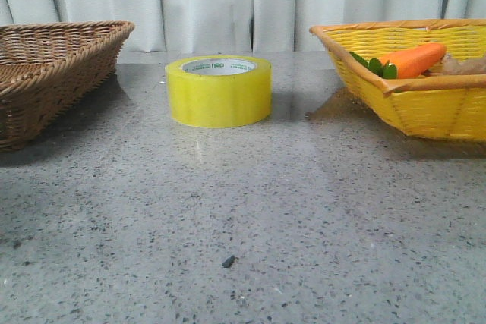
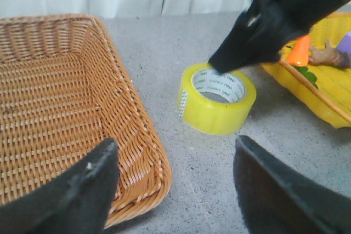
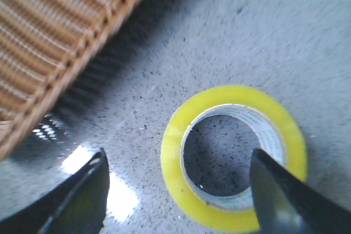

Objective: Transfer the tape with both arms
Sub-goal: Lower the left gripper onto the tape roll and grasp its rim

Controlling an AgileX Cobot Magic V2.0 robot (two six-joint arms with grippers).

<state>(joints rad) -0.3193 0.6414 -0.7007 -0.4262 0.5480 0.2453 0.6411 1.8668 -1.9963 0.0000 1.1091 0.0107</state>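
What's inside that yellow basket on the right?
In the yellow basket lies an orange carrot with green leaves, and beside it a beige lumpy piece. The basket's front wall hides its floor, so anything lying lower cannot be seen.

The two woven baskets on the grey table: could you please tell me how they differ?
The brown wicker basket sits at the left; the yellow woven basket sits at the right. The brown one appears empty where visible, while the yellow one holds an orange carrot and a beige lumpy piece. Both are woven and rest on the table.
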